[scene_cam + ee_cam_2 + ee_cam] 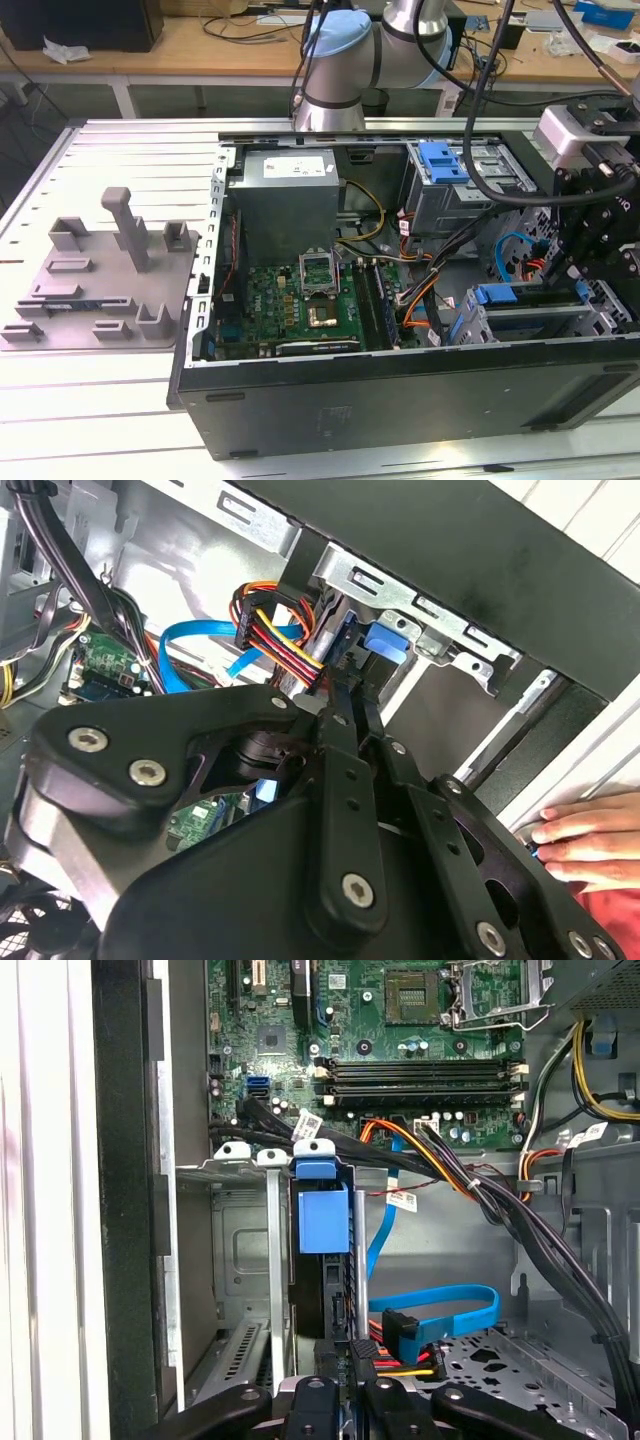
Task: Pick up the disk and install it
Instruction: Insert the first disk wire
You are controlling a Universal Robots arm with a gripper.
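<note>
Disk first: the flat hard drive in its blue plastic carrier frame (322, 1222) stands on edge inside a slot of the grey metal drive cage (240, 1250), at the front corner of the open black computer case (400, 400). In the first wrist view I see the frame's blue tab at the end of the drive that faces the green motherboard (400, 1020), and the drive's dark narrow edge runs from it towards me. My black claw (345, 1392) sits right at the near end of that edge, its 2 fingers (338, 742) lying close together and pointing along the drive in the second wrist view, where the blue tab (385, 645) shows just past their tips. I cannot tell whether I am clenched on the drive or only resting against it. A bundle of red, yellow and black power wires (285, 640) and a flat blue data cable (440, 1310) lie just beside the cage. A person's hand (585, 838) rests beside the case, near my claw's body.
</note>
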